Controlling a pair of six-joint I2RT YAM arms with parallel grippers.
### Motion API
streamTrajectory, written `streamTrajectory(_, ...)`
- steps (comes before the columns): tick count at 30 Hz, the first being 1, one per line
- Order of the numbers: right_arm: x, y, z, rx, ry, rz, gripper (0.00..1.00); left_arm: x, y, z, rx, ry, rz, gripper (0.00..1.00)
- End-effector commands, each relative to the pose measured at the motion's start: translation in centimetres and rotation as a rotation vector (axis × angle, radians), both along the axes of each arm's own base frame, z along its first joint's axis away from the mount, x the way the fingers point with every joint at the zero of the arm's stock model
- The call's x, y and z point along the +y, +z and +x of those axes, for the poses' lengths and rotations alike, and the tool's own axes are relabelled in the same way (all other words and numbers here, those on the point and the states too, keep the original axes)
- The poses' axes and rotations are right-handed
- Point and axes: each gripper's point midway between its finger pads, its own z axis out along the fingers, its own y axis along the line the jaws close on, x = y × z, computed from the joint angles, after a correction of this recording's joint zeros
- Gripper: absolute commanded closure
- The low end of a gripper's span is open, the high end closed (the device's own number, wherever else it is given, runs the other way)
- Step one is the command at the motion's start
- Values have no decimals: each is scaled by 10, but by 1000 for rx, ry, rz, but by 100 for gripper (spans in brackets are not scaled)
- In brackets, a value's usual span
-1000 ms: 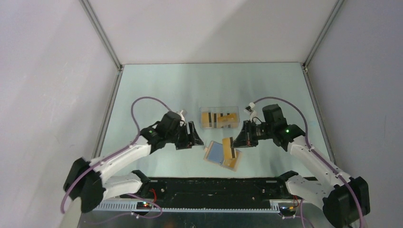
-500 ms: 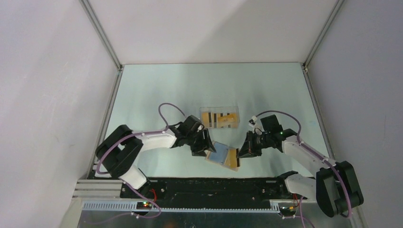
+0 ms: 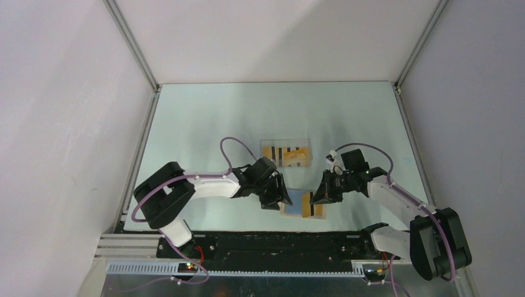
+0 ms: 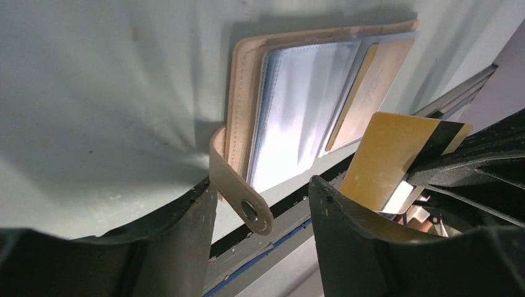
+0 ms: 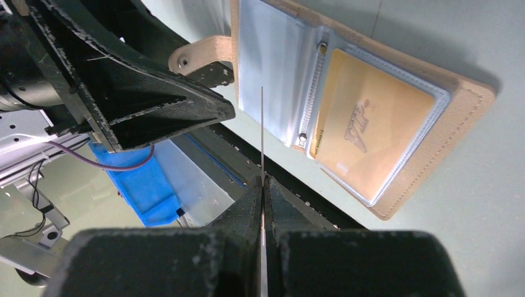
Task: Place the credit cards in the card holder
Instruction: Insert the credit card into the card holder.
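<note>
While the card holder [image 3: 297,203] lies opened flat on the tabletop [image 3: 210,124], just ahead of the arm bases, a tool is set at either side of it. The left tool [image 4: 260,192] is held with its jaws spread wide at the card holder's left edge. The tan snap strap [image 4: 238,195] is seen curling up from that edge into the gap between the fingers. Whether the strap is touched by a finger cannot be told.

The right tool [image 5: 263,182] is clamped shut on one credit card [image 4: 387,151], gold with a dark stripe along one end. This card is held on edge over the card holder, and from the right wrist it is seen only as a thin line across the clear sleeves. Whether its lower edge meets the sleeves cannot be told.

A second gold card [image 5: 371,133] is lodged in the clear pocket of the panel farther from the left tool. Beyond the card holder, on the side away from the arm bases, a clear plastic tray [image 3: 306,143] is set near it, and more striped cards [image 3: 285,154] are laid inside.
</note>
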Motion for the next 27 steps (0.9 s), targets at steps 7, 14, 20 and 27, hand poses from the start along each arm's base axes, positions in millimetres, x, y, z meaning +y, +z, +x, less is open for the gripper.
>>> streamTrajectory(7, -10, -17, 5, 36, -15, -22, 100, 19, 1, 29, -86, 79, 133, 40)
streamTrajectory(14, -7, -27, 6, 67, 3, -13, 100, 15, -12, 32, -75, 50, 169, 54)
streamTrajectory(20, 1, -25, 9, 51, 39, 43, 100, 16, -17, 32, -68, 44, 186, 67)
streamTrajectory(27, 0, -20, 9, 13, 48, 41, 100, 17, -21, 32, -63, 40, 197, 75)
